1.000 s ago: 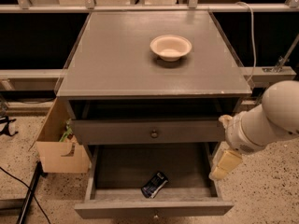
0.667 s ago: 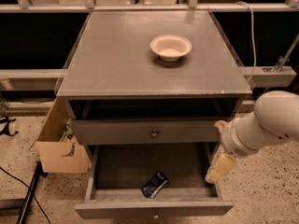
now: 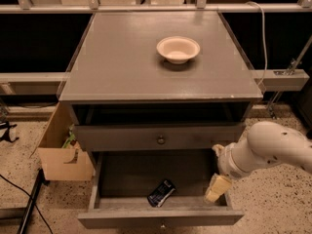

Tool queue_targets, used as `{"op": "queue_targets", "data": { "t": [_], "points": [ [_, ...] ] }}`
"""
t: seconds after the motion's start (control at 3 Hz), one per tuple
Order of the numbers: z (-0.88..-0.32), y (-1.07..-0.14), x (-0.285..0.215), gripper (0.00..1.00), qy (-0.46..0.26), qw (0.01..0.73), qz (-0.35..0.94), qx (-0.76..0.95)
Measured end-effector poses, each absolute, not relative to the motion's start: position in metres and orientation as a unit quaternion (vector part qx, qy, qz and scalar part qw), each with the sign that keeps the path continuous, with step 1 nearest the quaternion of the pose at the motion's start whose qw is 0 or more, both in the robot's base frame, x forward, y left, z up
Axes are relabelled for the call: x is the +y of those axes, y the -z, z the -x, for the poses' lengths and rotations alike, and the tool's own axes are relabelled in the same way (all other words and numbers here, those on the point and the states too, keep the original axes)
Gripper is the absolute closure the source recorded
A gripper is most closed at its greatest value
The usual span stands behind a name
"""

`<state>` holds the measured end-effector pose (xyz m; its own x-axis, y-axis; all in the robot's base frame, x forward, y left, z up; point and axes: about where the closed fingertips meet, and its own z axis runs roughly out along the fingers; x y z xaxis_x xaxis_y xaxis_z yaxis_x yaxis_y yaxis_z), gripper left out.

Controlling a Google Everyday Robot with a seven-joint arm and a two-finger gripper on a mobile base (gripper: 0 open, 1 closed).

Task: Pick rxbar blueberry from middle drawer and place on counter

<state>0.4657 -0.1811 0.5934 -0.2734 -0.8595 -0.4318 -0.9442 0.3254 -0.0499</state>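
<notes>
in the open middle drawer (image 3: 126,179), bottom of the frame, the rxbar blueberry (image 3: 161,192) lies untouched near the front wall. the gripper (image 3: 218,187) has come lower and more left, to the drawer's right side, apart from the bar; open or closed i cannot tell. the reach seems underway. above, the counter (image 3: 122,57) carries a white bowl (image 3: 178,48).

- A bulky white arm with a rounded shell (image 3: 275,147) is seen low at the right edge of the view, stretched leftward.
- A ribbed white wrist section (image 3: 233,164) is angled downward from it.
- A pale cream gripper (image 3: 215,189) is carried at the wrist's end, pointed down and slightly left, at the lower right.
</notes>
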Motion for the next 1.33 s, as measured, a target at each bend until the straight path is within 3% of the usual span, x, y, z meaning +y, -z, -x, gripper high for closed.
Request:
{"op": "queue_targets", "data": {
  "t": [1.33],
  "points": [
    [-0.491, -0.501, -0.159, 0.0, -0.173, 0.241, 0.615, 0.731]
  ]
}}
